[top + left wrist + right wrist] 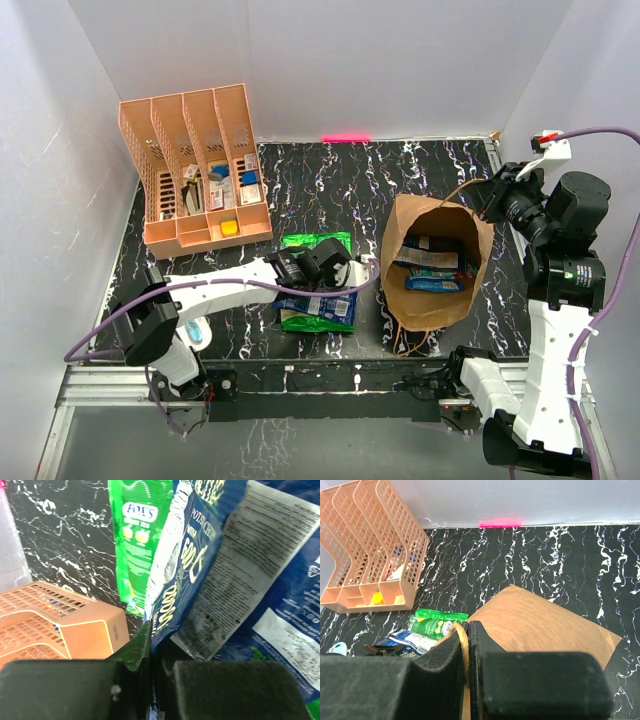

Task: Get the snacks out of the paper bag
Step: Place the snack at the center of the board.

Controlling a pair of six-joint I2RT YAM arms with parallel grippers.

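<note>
At mid-worktop, pinched in the closed left gripper (338, 272) (151, 630) — a blue packet (320, 312) (200, 555), just beside a green packet (315, 242) (135, 530). Right of centre, standing open with more packets (432, 270) inside — the paper bag (397, 250) (535, 625), its handle (455, 190) (464, 640) nipped between the shut fingers of the right gripper (493, 195) (466, 630).

paper bag (430, 305): open, packets (433, 270) inside | green packet (315, 243), blue packet (318, 306): outside, left

It was a robot test cell in a lab. Plain white panels (350, 60) boxed in a black marbled worktop (330, 180) on the left, right and far sides. Two cabled arms (215, 288) stood bolted to an aluminium rail (100, 385) at its near edge.
</note>
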